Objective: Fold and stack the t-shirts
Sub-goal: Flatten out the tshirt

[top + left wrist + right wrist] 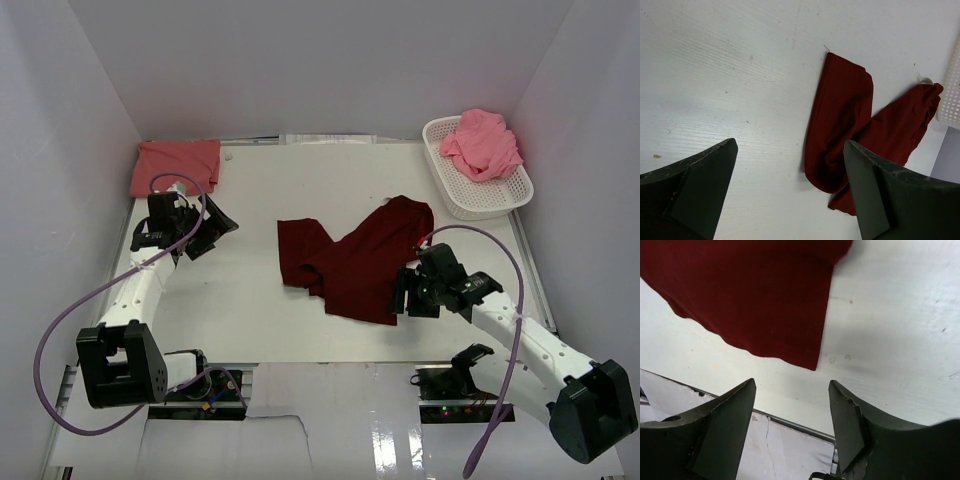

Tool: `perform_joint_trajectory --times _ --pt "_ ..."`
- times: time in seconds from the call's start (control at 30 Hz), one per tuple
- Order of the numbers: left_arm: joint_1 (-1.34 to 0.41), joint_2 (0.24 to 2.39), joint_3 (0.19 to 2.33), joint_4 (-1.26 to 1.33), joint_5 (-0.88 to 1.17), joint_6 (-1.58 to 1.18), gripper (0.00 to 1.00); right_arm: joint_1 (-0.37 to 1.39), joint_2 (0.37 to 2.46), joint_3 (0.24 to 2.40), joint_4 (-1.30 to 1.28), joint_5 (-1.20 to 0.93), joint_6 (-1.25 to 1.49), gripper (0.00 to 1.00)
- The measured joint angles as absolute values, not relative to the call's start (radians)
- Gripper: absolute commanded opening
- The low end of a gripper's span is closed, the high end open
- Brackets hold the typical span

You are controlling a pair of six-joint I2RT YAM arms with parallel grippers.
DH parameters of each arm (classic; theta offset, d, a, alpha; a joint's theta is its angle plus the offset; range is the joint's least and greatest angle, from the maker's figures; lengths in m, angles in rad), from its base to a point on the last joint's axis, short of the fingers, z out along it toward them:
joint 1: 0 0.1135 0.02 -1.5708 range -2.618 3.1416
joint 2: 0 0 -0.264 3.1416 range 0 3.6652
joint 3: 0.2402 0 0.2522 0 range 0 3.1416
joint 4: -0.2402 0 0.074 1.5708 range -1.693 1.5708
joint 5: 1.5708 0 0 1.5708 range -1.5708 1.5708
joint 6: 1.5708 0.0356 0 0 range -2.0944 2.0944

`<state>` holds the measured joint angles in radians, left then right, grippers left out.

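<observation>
Lying crumpled, maroon t-shirt point(355, 265), right gripper point(792, 383) spread, seemingly beside hem

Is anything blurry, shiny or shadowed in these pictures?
Top external view: sharp, glare on the glossy white surface at the near edge. Left wrist view: dark maroon cloth t-shirt crisp, evenly lit. Right wrist view: soft grey shadow on the white table beside it.

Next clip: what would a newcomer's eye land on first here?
A dark maroon t-shirt lies rumpled mid-table, with the open right tool at its near right edge. A salmon shirt lies flat in the far left corner, and a lighter pink shirt is heaped in the white basket at far right.
</observation>
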<state>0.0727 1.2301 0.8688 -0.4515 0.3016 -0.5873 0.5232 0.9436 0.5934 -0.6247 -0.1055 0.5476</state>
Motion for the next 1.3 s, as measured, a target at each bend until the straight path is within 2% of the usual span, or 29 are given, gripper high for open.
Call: perform_joint_trajectory --times 0.07,0.1,0.27,0.4,0.5,0.63,0.67,0.77,1.0,1.13,1.3 --pt "0.073 1.234 0.869 -0.451 0.304 -0.587 0.98 0.53 0.934 0.543 -0.601 -0.12 0.575 0.65" --pt "0.073 1.236 0.869 -0.451 0.305 -0.587 0.98 0.532 0.934 0.518 -0.582 -0.128 0.586 0.61" --pt "0.073 1.244 0.869 -0.452 0.311 -0.583 0.98 0.533 0.96 0.414 -0.488 -0.154 0.629 0.58" --pt "0.073 1.248 0.869 -0.451 0.311 -0.58 0.98 0.532 0.995 0.397 -0.387 -0.19 0.653 0.56" --pt "0.073 1.253 0.869 -0.451 0.311 -0.579 0.98 0.532 1.036 0.396 -0.31 -0.209 0.657 0.51" --pt "0.073 1.256 0.869 -0.452 0.31 -0.575 0.98 0.532 1.069 0.394 -0.259 -0.212 0.66 0.41" --pt "0.073 1.256 0.869 -0.452 0.31 -0.574 0.98 0.532 1.074 0.394 -0.253 -0.21 0.659 0.26" --pt "0.073 1.256 0.869 -0.453 0.31 -0.572 0.98 0.532 1.088 0.39 -0.254 -0.196 0.651 0.08" --pt "0.073 1.257 0.869 -0.456 0.31 -0.571 0.98 0.533 1.07 0.413 -0.291 -0.197 0.649 0.08" --pt "0.058 1.279 0.879 -0.463 0.321 -0.559 0.98 0.532 1.123 0.674 -0.41 -0.221 0.622 0.08" --pt "-0.081 1.341 0.928 -0.466 0.326 -0.527 0.98 0.521 1.29 1.235 -0.446 -0.233 0.551 0.08"
